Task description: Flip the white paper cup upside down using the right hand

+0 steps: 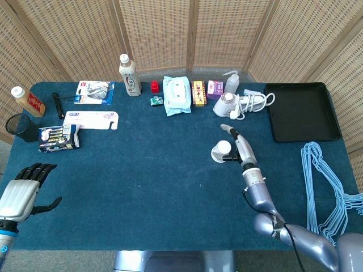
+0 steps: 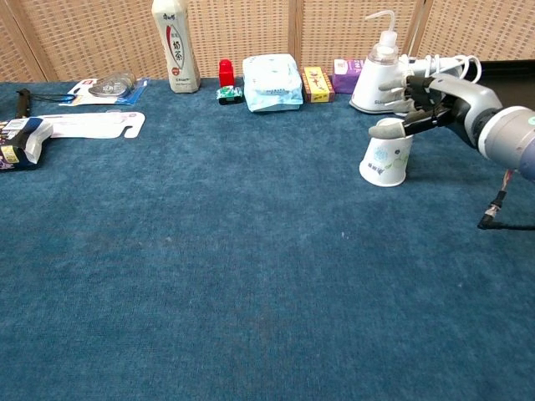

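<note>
The white paper cup (image 1: 220, 151) (image 2: 386, 159) stands upside down on the blue table (image 1: 142, 181), wide rim down, right of the middle. My right hand (image 1: 237, 145) (image 2: 428, 98) is just to the right of it with fingers spread and nothing in them. Its thumb reaches to the cup's upturned base; I cannot tell whether it touches. My left hand (image 1: 22, 189) hovers at the near left corner, fingers apart and empty, and shows in the head view only.
Along the far edge stand a tall bottle (image 1: 129, 75), a wipes pack (image 1: 176, 94), small boxes (image 1: 198, 93), a squeeze bottle (image 2: 377, 73) and a hair dryer (image 1: 229, 104). A black tray (image 1: 300, 111) and blue hangers (image 1: 326, 181) lie at the right.
</note>
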`<action>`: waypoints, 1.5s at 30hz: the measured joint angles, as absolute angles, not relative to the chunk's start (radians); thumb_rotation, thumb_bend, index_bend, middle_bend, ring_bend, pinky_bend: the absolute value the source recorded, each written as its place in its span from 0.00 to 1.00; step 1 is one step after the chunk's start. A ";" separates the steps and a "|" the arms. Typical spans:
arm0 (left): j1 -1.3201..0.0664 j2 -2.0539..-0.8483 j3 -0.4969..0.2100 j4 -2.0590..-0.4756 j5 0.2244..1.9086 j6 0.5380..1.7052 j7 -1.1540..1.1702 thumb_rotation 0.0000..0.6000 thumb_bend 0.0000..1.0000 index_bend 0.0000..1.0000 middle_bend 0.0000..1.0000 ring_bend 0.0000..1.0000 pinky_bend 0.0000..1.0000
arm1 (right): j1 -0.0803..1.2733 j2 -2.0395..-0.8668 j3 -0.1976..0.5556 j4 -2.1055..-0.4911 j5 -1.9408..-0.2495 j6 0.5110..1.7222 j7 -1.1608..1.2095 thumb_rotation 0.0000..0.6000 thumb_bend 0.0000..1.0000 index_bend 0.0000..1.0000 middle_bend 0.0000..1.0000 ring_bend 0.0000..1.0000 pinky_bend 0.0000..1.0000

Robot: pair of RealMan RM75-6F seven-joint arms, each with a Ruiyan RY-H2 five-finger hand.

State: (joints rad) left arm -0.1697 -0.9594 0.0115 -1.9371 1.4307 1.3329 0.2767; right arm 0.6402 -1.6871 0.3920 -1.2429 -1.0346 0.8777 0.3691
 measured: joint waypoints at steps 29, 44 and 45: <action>-0.139 -1.022 0.037 -1.863 1.460 1.353 0.234 0.55 0.25 0.12 0.18 0.12 0.16 | 0.434 -1.409 0.176 -1.536 -1.308 1.316 -0.175 0.95 0.26 0.44 0.31 0.27 0.15; -0.096 -1.046 0.050 -1.811 1.514 1.424 0.203 0.55 0.25 0.12 0.18 0.12 0.16 | 0.300 -1.282 0.104 -1.707 -1.329 1.416 -0.282 0.94 0.26 0.44 0.31 0.27 0.15; -0.095 -1.045 0.049 -1.813 1.515 1.425 0.202 0.56 0.25 0.12 0.18 0.12 0.16 | 0.297 -1.280 0.103 -1.710 -1.330 1.418 -0.279 0.94 0.26 0.44 0.31 0.27 0.15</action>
State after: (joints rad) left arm -0.0954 -1.0451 0.0491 -1.8129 1.5146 1.4251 0.2021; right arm 0.2969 -1.2803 0.1032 -1.7098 -1.3301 1.4180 -0.2790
